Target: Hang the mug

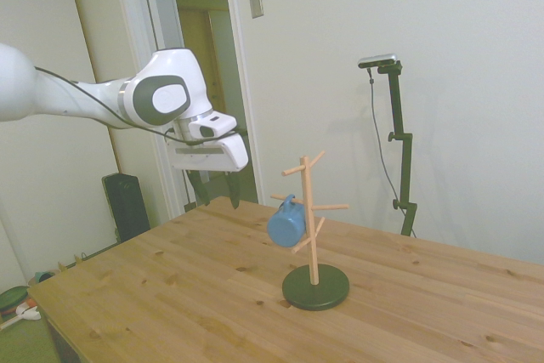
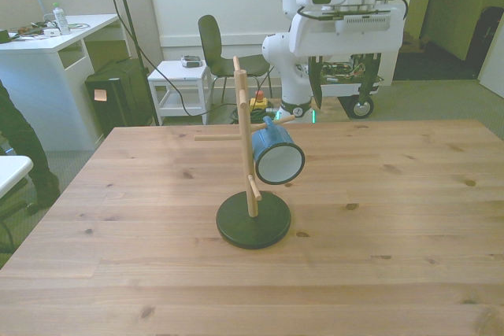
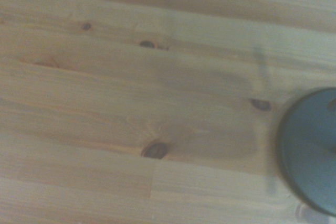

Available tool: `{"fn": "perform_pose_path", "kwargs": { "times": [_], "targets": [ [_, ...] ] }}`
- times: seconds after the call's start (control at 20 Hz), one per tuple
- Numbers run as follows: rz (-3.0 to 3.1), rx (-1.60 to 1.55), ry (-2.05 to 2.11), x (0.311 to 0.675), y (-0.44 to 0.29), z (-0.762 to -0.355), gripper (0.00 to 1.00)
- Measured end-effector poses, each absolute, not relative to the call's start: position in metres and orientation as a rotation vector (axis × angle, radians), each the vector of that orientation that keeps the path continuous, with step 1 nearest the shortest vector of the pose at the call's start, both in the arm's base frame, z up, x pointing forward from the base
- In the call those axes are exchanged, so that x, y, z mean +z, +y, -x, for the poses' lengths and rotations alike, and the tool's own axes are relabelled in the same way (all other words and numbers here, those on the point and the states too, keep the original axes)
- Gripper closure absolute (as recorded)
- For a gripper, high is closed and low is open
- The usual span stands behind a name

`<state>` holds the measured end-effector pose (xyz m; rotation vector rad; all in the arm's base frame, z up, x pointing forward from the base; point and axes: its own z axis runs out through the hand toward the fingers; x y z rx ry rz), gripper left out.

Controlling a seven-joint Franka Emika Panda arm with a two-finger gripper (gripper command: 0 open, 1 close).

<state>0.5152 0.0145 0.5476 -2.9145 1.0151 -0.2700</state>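
Observation:
The light-blue mug (image 1: pixel 285 225) (image 2: pixel 278 159) hangs by its handle on a peg of the wooden peg tree (image 1: pixel 308 210) (image 2: pixel 244 127), tilted with its white inside turned toward the front camera. The tree stands on a dark round base (image 1: pixel 315 286) (image 2: pixel 253 221) (image 3: pixel 310 150) near the table's middle. My gripper (image 1: pixel 215 191) (image 2: pixel 340 88) hovers high above the far table edge, well clear of the tree and mug. It is open, and nothing is between its fingers.
The wooden table (image 1: pixel 170 295) (image 2: pixel 394 218) carries only the tree. Beyond it in the front view stand a chair (image 2: pixel 211 41), a small white side table (image 2: pixel 181 76) and a white desk (image 2: pixel 47 45). A person's dark trouser leg shows at the front view's left edge.

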Motion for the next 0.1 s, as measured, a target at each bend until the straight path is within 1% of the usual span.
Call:
{"fn": "perform_pose_path", "kwargs": {
  "times": [0.1],
  "targets": [
    [2.926,-0.259,0.999,0.524,0.024,-0.497,0.0]
  ]
}}
